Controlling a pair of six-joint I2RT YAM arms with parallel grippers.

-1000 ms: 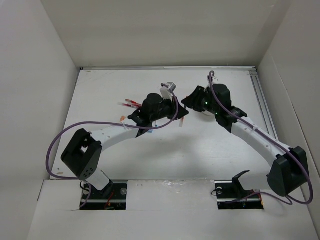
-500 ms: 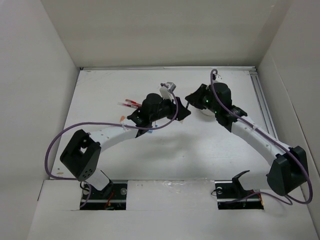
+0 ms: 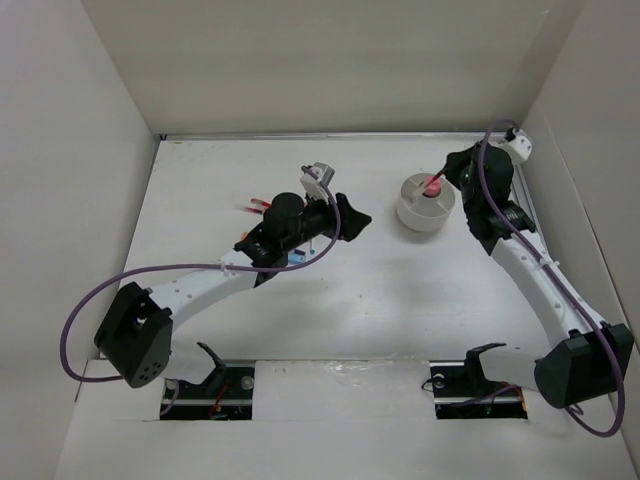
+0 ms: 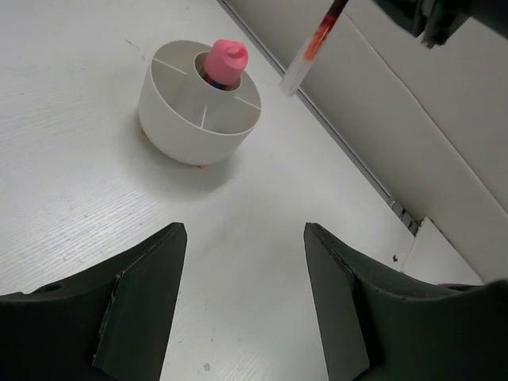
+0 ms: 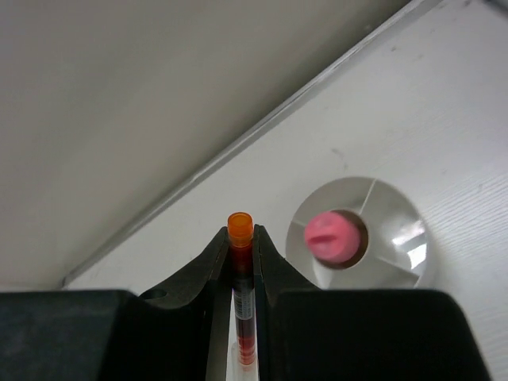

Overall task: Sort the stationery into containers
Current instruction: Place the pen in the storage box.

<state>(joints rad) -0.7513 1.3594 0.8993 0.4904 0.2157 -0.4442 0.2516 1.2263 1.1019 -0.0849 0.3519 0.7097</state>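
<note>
The round white container [image 3: 410, 212] with inner dividers stands at the back right, with a pink-capped item [image 3: 432, 187] upright in its centre hole. My right gripper [image 3: 457, 176], just right of it, is shut on a thin red pen [image 5: 240, 234] with an orange end. From the left wrist, that pen [image 4: 308, 49] hangs above the table beside the container [image 4: 182, 131]. My left gripper [image 3: 352, 219] is open and empty at mid-table, left of the tub. More stationery lies by the left arm: red pens [image 3: 254, 208] and a blue piece [image 3: 297, 258].
A metal rail [image 3: 525, 200] runs along the table's right side under the white wall. White walls close off the back and both sides. The left arm's purple cable [image 3: 90, 310] loops out over the left part of the table.
The two grippers were together over mid-table; they have parted. My left gripper has opened and drawn back left. My right gripper has shut on the pen and swung right, uncovering the container.
</note>
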